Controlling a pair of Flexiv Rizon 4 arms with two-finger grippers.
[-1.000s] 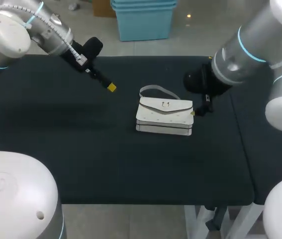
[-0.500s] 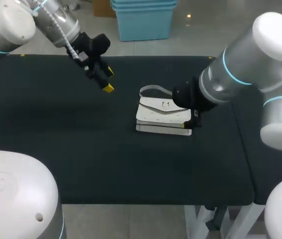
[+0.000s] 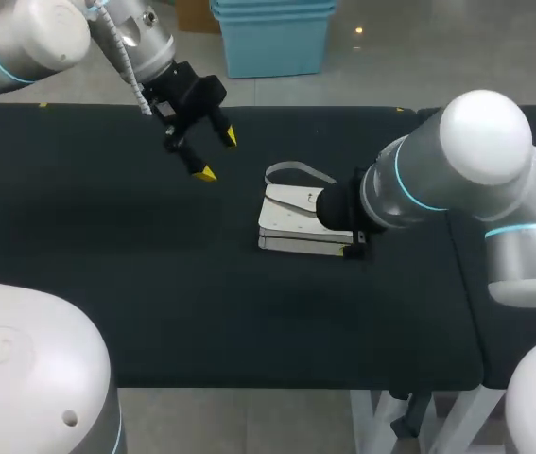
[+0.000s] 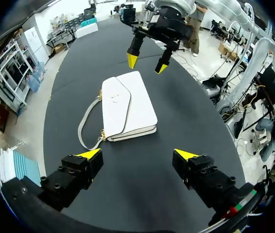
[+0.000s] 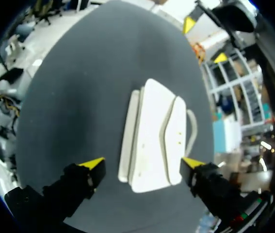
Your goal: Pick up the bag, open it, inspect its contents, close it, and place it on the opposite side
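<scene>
Bag: the white handbag [image 3: 291, 213] lies flat on the black table [image 3: 107, 255], right of the table's middle, with its flap [image 5: 173, 128] closed.
Strap: the pale strap [image 3: 296, 171] lies in a loop on the cloth on the bag's far-edge side.
Left gripper [image 3: 217, 156]: I hang above the table between the far edge and the bag, nearer the left edge than the bag. My two fingers are spread with nothing between them, well clear of the bag.
Right gripper [image 5: 143, 163]: my fingers are spread wide over the bag and hold nothing. Neither yellow tip touches it.
Head view only: my right arm's wrist covers the bag's right-edge end and hides that gripper partly.
Left wrist view only: the whole bag [image 4: 127, 107] lies ahead of my left gripper [image 4: 138, 154], strap [image 4: 84, 127] to one side. The right gripper [image 4: 147, 64] hangs past the bag's other end, tips pointing down and apart.
Right wrist view only: the bag [image 5: 149, 141] shows its flap's pointed outline, two small studs and its layered side. The left gripper [image 5: 204, 41] shows beyond it.
Surface: dark, matte and flat, with the bag resting directly on it.
</scene>
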